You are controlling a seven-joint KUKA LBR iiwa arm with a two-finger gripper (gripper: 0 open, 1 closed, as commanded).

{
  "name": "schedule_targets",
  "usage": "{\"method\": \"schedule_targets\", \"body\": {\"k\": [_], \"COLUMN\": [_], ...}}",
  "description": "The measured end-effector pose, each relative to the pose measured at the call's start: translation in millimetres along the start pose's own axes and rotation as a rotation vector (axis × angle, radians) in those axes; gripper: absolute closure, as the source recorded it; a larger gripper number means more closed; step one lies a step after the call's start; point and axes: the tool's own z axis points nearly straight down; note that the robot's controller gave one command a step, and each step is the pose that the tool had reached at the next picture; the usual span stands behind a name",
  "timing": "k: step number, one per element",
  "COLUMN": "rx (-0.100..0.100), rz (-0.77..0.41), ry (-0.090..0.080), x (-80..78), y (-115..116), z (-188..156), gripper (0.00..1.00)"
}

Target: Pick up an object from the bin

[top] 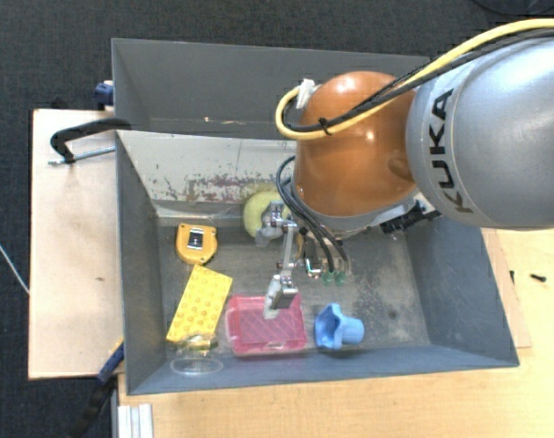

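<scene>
The pick is not yet done, as far as can be judged. Every loose thing lies on the floor of the bin (167, 167) and nothing is lifted clear of it. What is left is the whole grasp: closing on one thing, raising it, and carrying it out over the rim.

The tool (281, 292) hangs low in the bin, its tip over the upper edge of a pink tray (258, 328) that lies flat near the front wall. Whether it touches the tray or hovers just above it cannot be told. Nor can it be told whether the tool is released or clenched, because the bulk of the wrist hides most of it. Nothing is seen gripped in it.

Going by position alone, the pink tray is the likeliest thing to be picked. Just beside it on the right lies a small blue cup (336, 327), and on the left a yellow studded plate (200, 304) lies at a slant. A clear cup (193, 361) sits at that plate's lower end, in the front corner. Farther back are a yellow tape measure (195, 243) and a yellow-green ball (256, 213). The ball lies near the back wall, partly behind the wrist.

The arm (496, 135) reaches in from the right, across the bin's right rim. Its round orange cover (354, 144) hangs over the middle of the bin and the tool points steeply down from under it. A yellow cable (368, 99) loops over the cover.
</scene>
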Motion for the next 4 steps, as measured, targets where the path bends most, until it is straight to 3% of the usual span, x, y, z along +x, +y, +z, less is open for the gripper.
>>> {"method": "schedule_targets", "body": {"k": [1,2,3,4], "rx": [-0.001,-0.002,-0.002,-0.002], "rz": [0.002,-0.034,-0.192,-0.164], "ry": [-0.006,-0.015,-0.006,-0.015], "x": [-1.0,-1.4,2.2,-24.3], "y": [-1,34,40,63], "z": [-3,42,87,140], "gripper": [0.0,0.0,0.0,0.0]}}
